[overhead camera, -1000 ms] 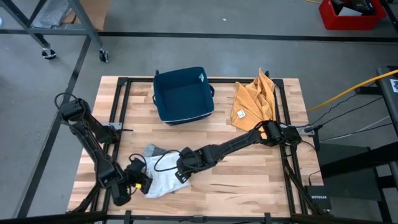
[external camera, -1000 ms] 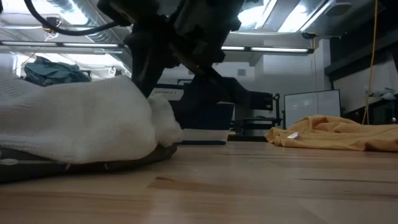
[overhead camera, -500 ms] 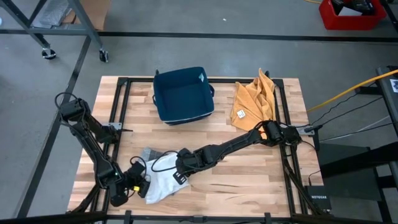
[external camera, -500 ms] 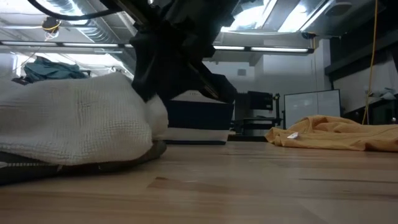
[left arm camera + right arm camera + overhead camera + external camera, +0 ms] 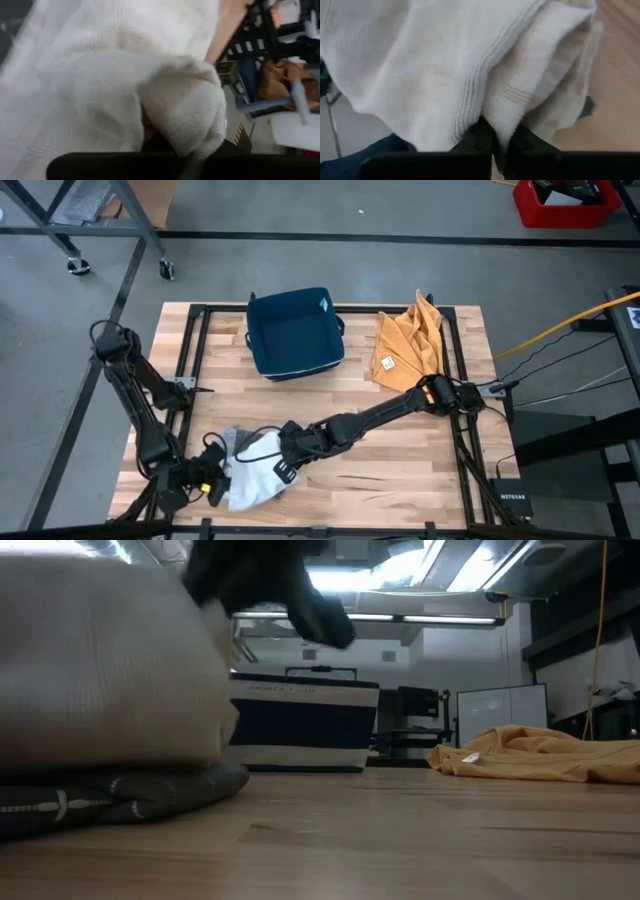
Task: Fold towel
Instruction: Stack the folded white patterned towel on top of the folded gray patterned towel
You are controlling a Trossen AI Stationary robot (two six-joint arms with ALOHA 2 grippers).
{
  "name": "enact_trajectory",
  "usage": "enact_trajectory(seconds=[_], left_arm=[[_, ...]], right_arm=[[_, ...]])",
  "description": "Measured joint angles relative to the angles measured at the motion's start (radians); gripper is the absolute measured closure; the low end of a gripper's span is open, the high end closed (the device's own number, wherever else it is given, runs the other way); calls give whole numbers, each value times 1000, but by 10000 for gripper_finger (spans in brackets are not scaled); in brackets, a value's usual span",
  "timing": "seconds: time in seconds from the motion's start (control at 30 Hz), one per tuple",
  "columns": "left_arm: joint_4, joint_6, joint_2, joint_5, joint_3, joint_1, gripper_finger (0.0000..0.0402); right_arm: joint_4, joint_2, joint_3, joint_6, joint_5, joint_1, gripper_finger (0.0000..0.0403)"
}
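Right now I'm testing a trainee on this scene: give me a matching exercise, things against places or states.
Things:
1. white towel
2. orange cloth
3. blue bin
4. left gripper

Places or states:
A. far right part of the table
B. far middle of the table
C. near left, pinched by both grippers
D. shut on the white towel

Pairs: 1-C, 2-A, 3-B, 4-D

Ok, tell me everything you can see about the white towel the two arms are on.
The white towel is waffle-knit cloth with ribbed bands, held up between the two grippers over the near left part of the wooden table. A darker patterned layer shows under it, flat on the wood. The left gripper pinches a rounded fold on its left side; the right gripper is shut on an edge on its right.
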Motion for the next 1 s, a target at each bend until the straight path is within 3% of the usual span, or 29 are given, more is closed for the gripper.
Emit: enact_trajectory(seconds=[0.13, 0.3, 0.53, 0.7, 1.0], left_arm=[[-74, 48, -82, -18, 20, 9, 398], [-115, 102, -189, -33, 24, 10, 400], [-208, 160, -324, -47, 24, 9, 400], [-344, 181, -435, -81, 24, 10, 400], [-589, 211, -551, -102, 24, 72, 400]], right_arm=[[-9, -2, 49, -1, 33, 7, 373], [-19, -3, 119, -34, 85, 6, 392], [-66, -4, 225, -79, 196, -8, 382], [-121, -4, 281, -86, 290, -30, 391], [-128, -4, 299, -75, 340, -69, 387]])
